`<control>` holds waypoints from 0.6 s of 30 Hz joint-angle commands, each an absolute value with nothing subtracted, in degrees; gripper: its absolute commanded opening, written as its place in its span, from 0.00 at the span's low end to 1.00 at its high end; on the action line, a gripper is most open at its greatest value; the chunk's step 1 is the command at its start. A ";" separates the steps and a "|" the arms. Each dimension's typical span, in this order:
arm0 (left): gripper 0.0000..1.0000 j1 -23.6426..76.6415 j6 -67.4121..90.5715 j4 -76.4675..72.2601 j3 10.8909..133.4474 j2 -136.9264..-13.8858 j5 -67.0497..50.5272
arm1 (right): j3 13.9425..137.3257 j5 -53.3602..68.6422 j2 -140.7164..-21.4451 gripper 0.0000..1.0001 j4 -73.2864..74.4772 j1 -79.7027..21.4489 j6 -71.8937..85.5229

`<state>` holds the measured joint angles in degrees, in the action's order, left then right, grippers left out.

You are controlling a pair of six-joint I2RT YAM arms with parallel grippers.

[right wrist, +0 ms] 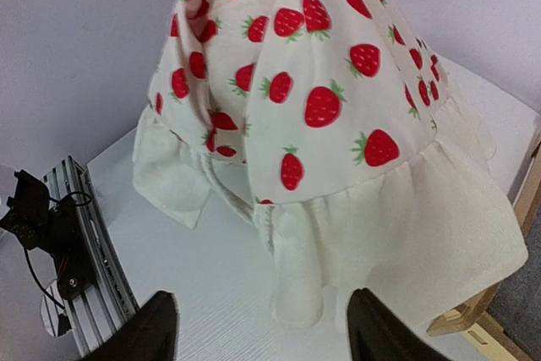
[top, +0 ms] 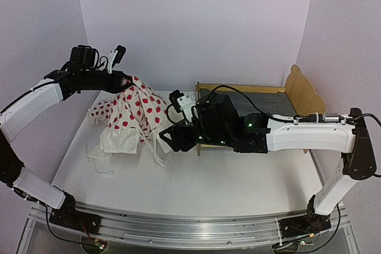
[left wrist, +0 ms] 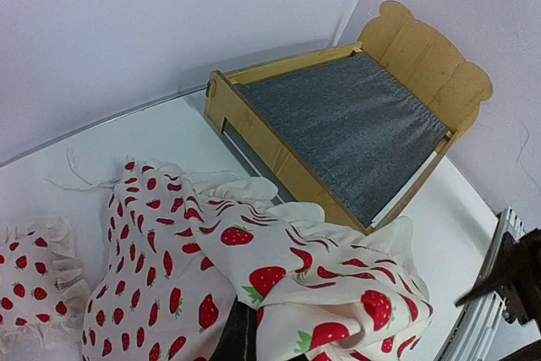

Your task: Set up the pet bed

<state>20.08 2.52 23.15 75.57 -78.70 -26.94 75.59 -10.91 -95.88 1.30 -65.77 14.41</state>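
Left gripper (top: 122, 80), upper left of the top view, is clamped on the strawberry-print blanket (top: 136, 111), which hangs from it. Right gripper (right wrist: 254, 331) stands open near the hem. Pet bed (top: 268, 96) sits right of centre.

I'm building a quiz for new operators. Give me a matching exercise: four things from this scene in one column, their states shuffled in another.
1 left hand
2 right hand
3 pet bed
4 pillow

A open
B felt base bare
C shut on the blanket
D lying beside the blanket

Pairs: 1-C, 2-A, 3-B, 4-D
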 commanded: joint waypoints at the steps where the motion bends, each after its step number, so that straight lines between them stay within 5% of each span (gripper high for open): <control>1: 0.00 21.88 7.50 18.13 76.55 -79.15 -23.53 | 80.10 -17.61 -95.23 0.62 -0.46 -70.89 0.56; 18: 0.00 24.01 10.61 16.64 76.47 -79.72 -25.14 | 98.00 -32.68 -118.88 0.85 -7.71 -70.94 -8.20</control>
